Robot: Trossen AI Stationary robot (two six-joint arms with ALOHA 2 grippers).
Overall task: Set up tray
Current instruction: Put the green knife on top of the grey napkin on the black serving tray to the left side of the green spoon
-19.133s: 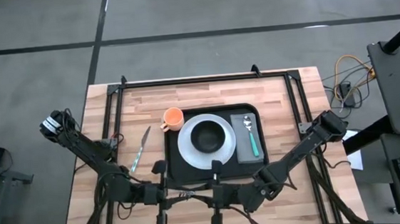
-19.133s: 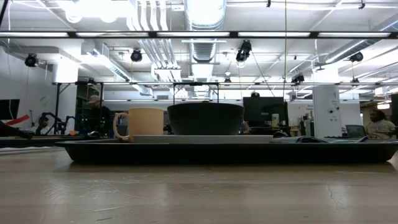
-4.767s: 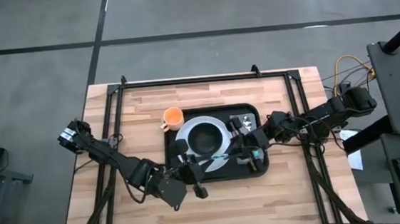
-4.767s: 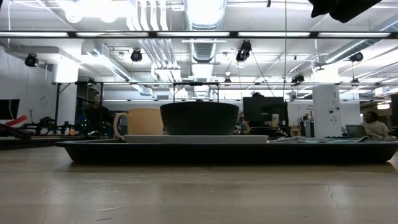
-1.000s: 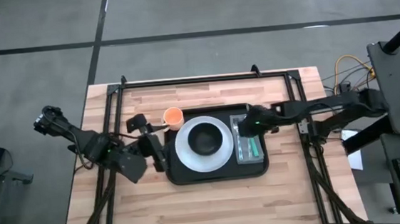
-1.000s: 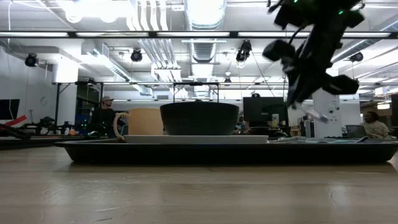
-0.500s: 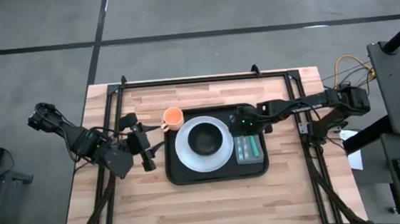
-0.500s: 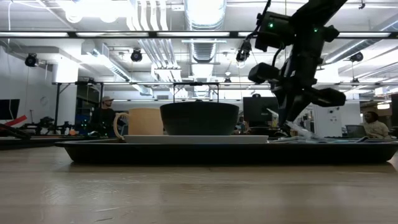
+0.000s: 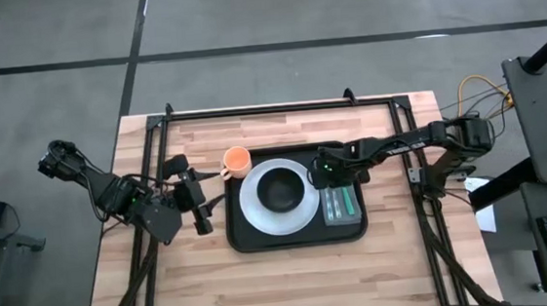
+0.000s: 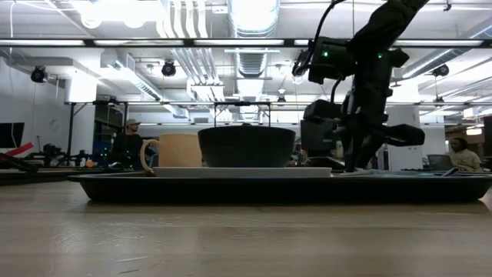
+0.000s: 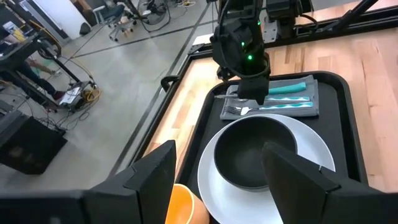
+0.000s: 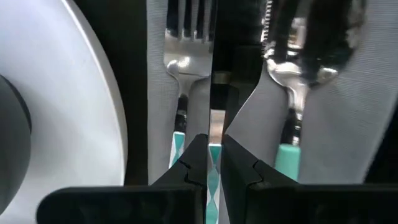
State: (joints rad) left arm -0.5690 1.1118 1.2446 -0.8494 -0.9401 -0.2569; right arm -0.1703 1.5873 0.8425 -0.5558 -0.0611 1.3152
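The tray (image 9: pixel 251 235) lies directly under the right gripper (image 9: pixel 326 171), whose fingers are nearly closed on a teal-handled knife (image 12: pixel 212 163) over the grey napkin (image 9: pixel 343 206). It looks stiff, loaded and weighty; grasp its raised rim. The left gripper (image 9: pixel 199 200) hovers open beside it.

- The wooden table (image 9: pixel 292 269), pale butcher-block planks, fills the middle of the high view.
- The black tray (image 9: pixel 298 237) lies on it at centre.
- An orange cup (image 9: pixel 237 160) stands at the tray's upper-left corner.
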